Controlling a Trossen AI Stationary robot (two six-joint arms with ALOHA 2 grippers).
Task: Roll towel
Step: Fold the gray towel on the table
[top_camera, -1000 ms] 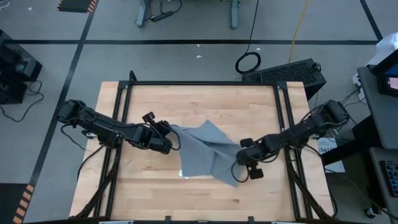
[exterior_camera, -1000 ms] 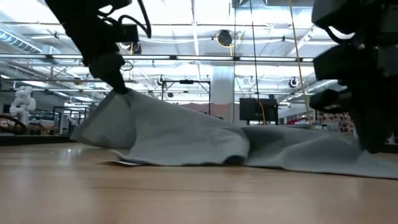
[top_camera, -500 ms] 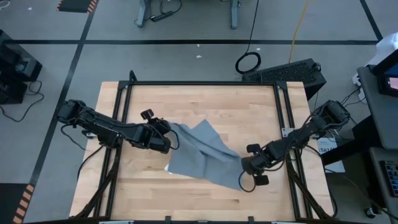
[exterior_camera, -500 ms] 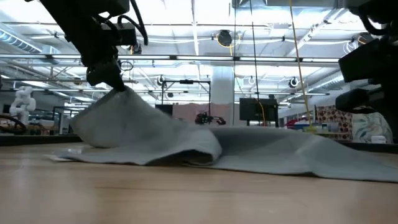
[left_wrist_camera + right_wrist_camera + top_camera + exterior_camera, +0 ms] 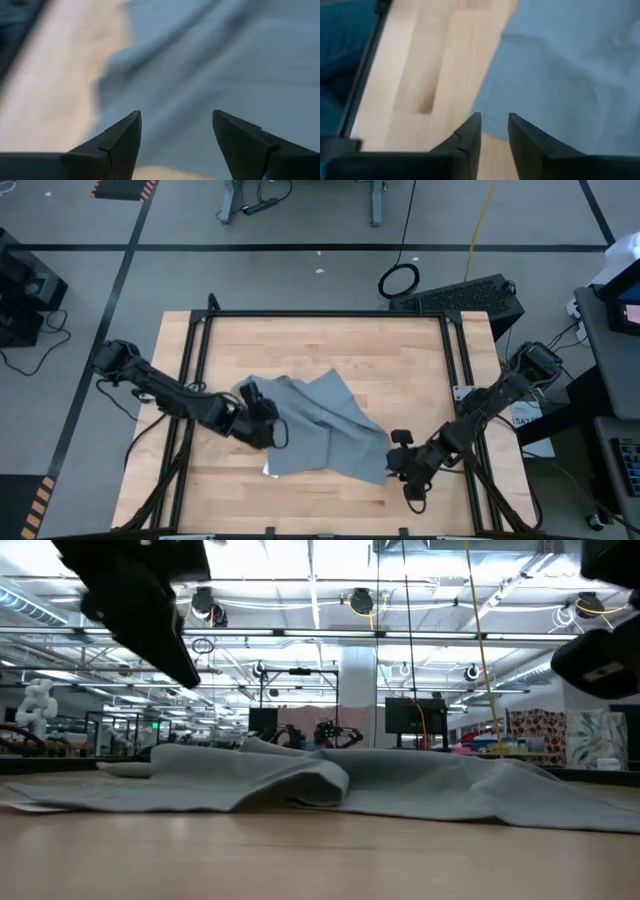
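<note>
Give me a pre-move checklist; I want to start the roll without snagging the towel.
1. Towel released by the left gripper: ok, fingers apart, nothing between them.
2. Right gripper free of cloth: ok, narrow empty gap.
3. Towel flat: not ok, folds and a raised ridge in the low view.
4. Towel fully on the table: ok.
5. Edges squared for rolling: not ok, it lies skewed.

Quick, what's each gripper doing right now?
Left gripper: open, empty, over the towel.
Right gripper: fingers slightly apart, empty, at the towel's edge.
</note>
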